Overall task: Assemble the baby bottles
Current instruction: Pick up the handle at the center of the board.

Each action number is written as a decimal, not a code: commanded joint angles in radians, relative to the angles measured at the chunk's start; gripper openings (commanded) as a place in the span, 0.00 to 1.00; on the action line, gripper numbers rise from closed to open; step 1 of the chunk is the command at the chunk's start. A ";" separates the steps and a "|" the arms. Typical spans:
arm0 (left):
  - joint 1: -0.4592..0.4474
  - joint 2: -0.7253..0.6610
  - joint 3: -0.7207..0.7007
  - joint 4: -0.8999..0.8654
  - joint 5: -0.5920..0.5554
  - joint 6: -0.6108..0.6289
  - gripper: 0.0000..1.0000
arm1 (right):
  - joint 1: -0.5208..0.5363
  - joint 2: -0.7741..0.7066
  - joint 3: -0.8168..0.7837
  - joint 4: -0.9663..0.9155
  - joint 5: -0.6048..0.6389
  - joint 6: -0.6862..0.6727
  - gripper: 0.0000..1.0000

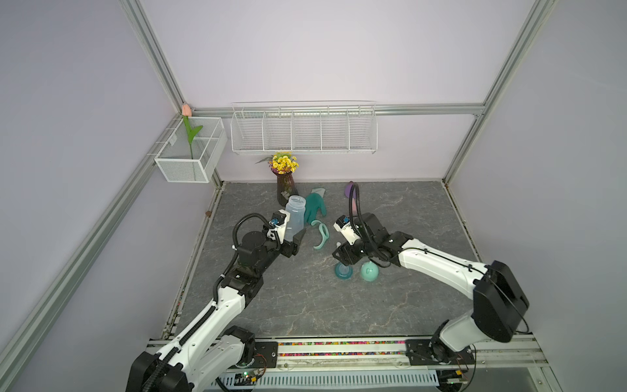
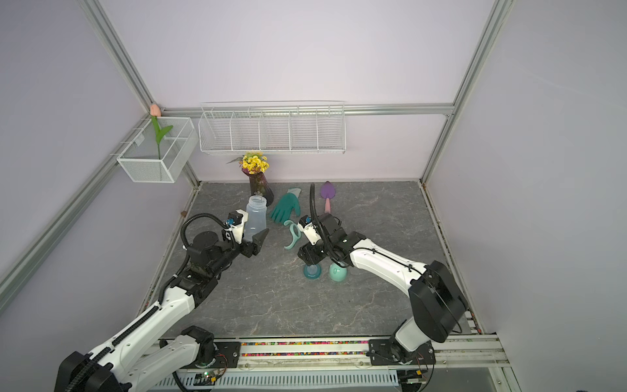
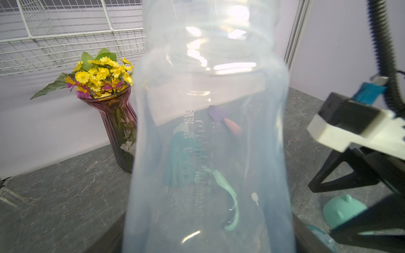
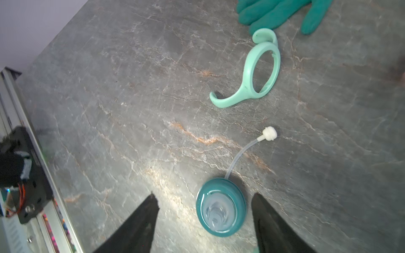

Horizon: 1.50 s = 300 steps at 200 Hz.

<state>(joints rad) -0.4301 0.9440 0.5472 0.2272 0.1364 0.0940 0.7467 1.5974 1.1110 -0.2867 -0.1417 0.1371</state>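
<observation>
left gripper (image 1: 291, 234) has the bottle (image 1: 295, 212) clamped, so centre the right gripper (image 4: 203, 196) (jaws apart, empty) over the collar (image 4: 220, 208) before pinching.

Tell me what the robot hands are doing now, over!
Left gripper shut on bottle body. Right gripper open over nipple collar, straw trailing. Handled ring lies loose by glove.

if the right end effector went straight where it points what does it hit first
Probably the teal nipple collar, which sits on the table ahead between the open fingers of the right end effector. Depth is unclear; a fingertip could touch the table beside it instead.
</observation>
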 commanded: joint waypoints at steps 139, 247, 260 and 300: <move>0.005 -0.099 -0.062 0.050 -0.110 -0.030 0.00 | 0.036 0.374 0.093 0.406 0.090 0.672 0.55; 0.004 -0.112 -0.061 0.049 -0.110 -0.029 0.00 | 0.041 0.484 0.097 0.534 0.130 0.718 0.51; 0.005 -0.112 -0.062 0.049 -0.109 -0.029 0.00 | 0.040 0.491 0.092 0.560 0.128 0.715 0.51; 0.004 -0.106 -0.061 0.050 -0.109 -0.028 0.00 | 0.037 0.505 0.046 0.673 0.145 0.716 0.50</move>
<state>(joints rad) -0.4301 0.8486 0.4858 0.2501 0.0299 0.0788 0.7868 2.0800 1.1934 0.2859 -0.0204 0.8383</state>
